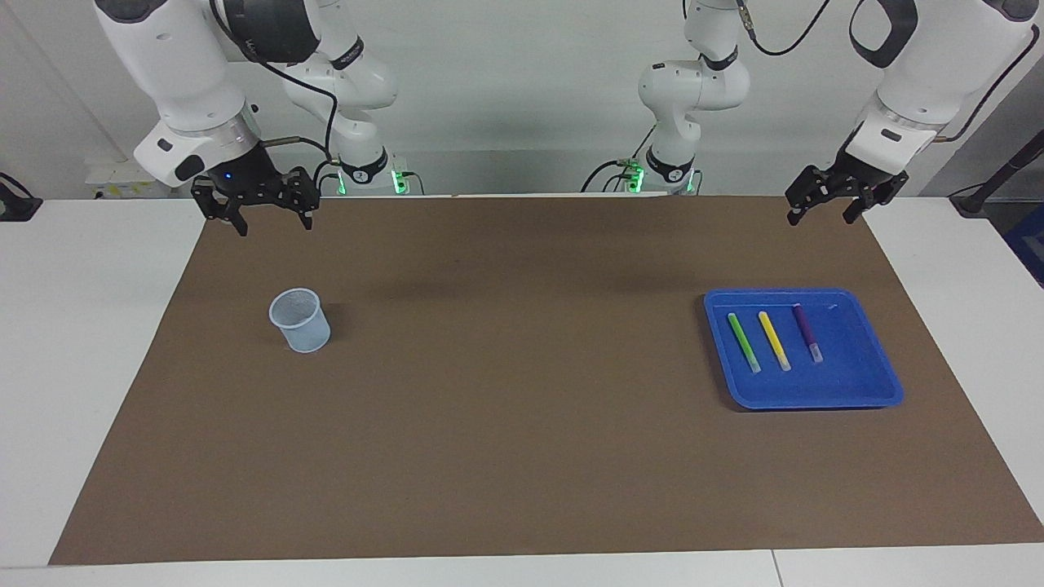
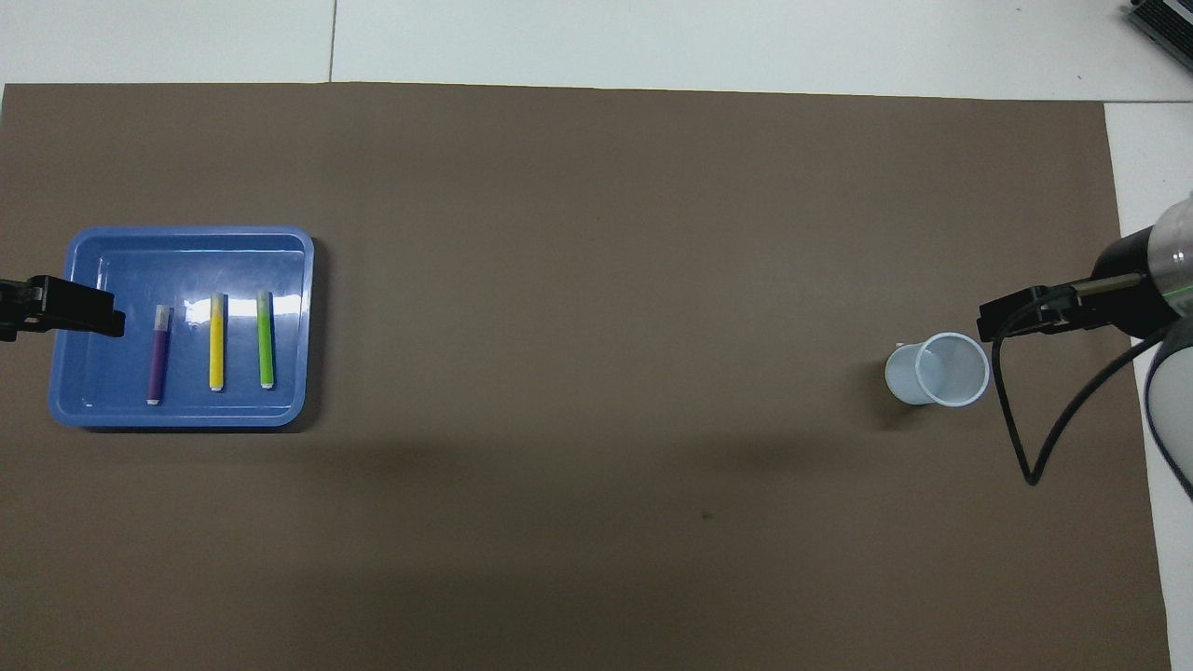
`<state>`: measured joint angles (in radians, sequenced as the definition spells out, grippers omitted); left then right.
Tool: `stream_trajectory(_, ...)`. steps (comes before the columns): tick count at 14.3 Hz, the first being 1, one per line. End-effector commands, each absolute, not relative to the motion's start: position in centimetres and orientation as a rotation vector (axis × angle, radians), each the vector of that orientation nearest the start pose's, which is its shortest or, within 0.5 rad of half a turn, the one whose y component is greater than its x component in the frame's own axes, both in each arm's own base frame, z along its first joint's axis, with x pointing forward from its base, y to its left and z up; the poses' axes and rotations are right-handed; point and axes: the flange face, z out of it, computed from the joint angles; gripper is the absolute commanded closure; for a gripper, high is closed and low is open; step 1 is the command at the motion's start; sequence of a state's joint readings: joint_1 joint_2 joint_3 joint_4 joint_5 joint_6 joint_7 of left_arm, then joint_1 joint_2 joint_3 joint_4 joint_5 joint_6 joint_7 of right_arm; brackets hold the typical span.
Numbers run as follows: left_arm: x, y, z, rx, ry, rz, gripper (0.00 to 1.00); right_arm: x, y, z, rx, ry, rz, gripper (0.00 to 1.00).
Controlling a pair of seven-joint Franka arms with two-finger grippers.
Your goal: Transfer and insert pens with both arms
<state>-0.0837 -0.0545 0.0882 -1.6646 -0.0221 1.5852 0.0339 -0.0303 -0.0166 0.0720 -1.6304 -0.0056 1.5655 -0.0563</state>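
Facing view: the left gripper (image 1: 825,205) and right gripper (image 1: 265,210) hang raised over the robots' edge of the brown table mat (image 1: 522,408), jaws spread, holding nothing. Three slim marker pens, green (image 1: 744,342), yellow (image 1: 774,340) and purple (image 1: 807,332), lie side by side, apart, in a shallow blue plastic tray (image 1: 877,371) toward the left arm's end. Overhead view: a translucent pale plastic cup (image 2: 935,371) stands upright toward the right arm's end, well apart from the tray (image 2: 186,244).
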Motion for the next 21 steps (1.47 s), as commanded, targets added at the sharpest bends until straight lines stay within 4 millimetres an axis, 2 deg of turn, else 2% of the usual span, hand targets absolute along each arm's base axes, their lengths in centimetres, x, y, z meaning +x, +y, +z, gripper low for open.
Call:
stream_trajectory(1,53.9,0.2,61.2,-3.177,0.028,0.029,0.0,54.4,1.9,60.8,-3.145,-0.164,0.073,0.0)
stream_trajectory(12,53.8,0.5,61.2,-3.177,0.021,0.033,0.0,54.4,1.9,60.8,-3.145,-0.164,0.073,0.0)
stream_trajectory(14,53.7,0.8,61.3,-3.178,0.014,0.028,0.0,54.4,1.9,60.8,-3.145,-0.164,0.073,0.0)
stream_trajectory(16,53.6,2.0,61.3,-3.178,-0.02,0.035,0.0,54.4,1.9,60.8,-3.145,-0.164,0.073,0.0)
stream_trajectory(21,53.4,2.0,62.1,-3.178,-0.025,0.006,0.0,54.4,1.9,60.8,-3.145,-0.164,0.073,0.0)
